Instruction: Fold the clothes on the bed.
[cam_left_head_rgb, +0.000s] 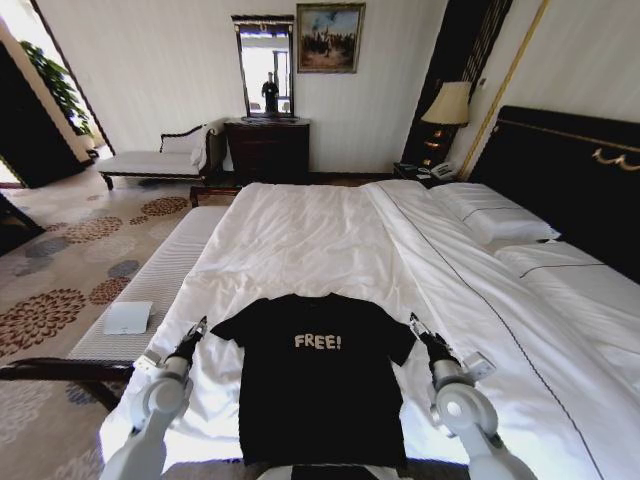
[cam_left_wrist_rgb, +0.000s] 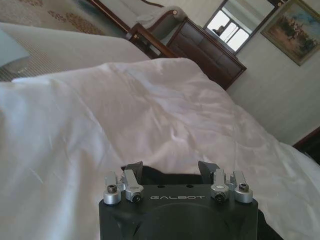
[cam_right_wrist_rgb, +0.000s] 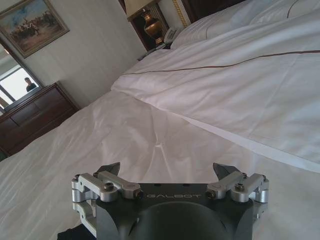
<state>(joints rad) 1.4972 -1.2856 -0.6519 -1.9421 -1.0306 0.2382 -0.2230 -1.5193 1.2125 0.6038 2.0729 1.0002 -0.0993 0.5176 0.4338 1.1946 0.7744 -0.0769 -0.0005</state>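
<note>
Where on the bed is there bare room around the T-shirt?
Wide bare sheet between the T-shirt and the pillows. Crowded at the sleeves: left gripper and right gripper, both open, flank it closely.

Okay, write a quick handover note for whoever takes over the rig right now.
Left gripper: open, at the T-shirt's left sleeve, holding nothing.
Right gripper: open, at the right sleeve, holding nothing.
T-shirt: spread flat, lettering up, near the foot of the bed, between both arms.
Done: shirt laid out, grippers placed at the sleeves.
Left: every fold; nothing is folded yet.
</note>
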